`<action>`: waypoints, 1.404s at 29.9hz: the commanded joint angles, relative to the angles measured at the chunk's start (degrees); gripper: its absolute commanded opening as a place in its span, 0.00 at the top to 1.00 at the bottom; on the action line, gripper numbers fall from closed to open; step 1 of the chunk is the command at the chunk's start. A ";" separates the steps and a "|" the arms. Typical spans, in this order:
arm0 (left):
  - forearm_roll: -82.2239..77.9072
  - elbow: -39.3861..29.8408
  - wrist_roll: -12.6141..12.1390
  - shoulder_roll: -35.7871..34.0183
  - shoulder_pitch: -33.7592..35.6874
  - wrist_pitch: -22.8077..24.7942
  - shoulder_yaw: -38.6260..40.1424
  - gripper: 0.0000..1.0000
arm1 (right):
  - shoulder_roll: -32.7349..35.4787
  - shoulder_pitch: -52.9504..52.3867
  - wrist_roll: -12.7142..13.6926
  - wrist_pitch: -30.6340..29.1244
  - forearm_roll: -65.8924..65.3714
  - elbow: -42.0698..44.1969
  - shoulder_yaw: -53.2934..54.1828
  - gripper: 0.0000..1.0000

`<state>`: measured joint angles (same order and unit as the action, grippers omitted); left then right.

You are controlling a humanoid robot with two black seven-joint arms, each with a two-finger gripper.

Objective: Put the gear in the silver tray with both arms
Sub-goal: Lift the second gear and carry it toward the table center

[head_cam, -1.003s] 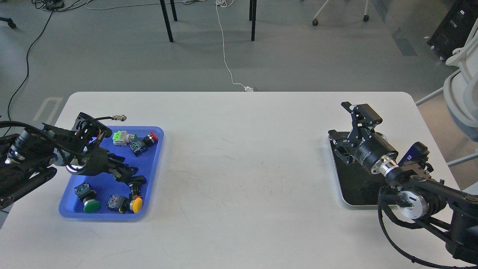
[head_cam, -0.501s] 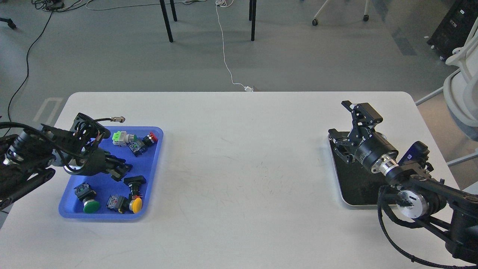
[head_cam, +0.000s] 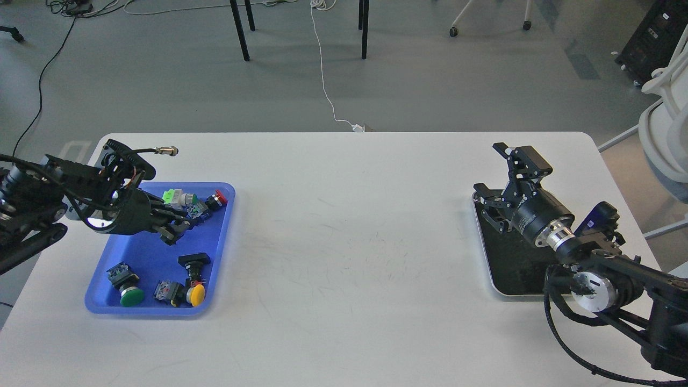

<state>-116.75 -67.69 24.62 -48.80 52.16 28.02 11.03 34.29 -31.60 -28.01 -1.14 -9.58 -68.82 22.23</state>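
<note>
White tabletop (head_cam: 344, 226) holds the rectangular shiny silver tray (head_cam: 486, 258) directly beneath the right gripper's (head_cam: 497, 174) spread jaws, while the left gripper's (head_cam: 177, 226) jaw state is unreadable.

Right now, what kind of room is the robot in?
Probably a robotics lab or workshop. Cables trail across a bare grey floor, a plain white table holds a blue tray of push-button switches, and an office chair stands nearby.
</note>
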 commanded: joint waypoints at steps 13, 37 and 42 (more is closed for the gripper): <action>1.44 -10.19 -4.75 15.21 9.46 -0.02 -0.22 0.84 | 0.16 -3.02 0.01 0.35 0.17 0.09 0.53 0.03; 1.17 11.62 -5.02 48.80 10.69 -0.02 -9.28 0.83 | 0.07 -23.24 0.01 -0.09 4.04 0.79 -10.10 0.03; 1.09 12.23 -5.10 48.80 10.51 -0.02 -9.71 0.83 | 0.16 -22.63 0.01 -0.09 4.04 0.79 -10.10 0.03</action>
<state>-115.63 -55.88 19.59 0.00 62.77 28.00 1.57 34.42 -54.41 -28.00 -1.22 -5.53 -68.04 12.13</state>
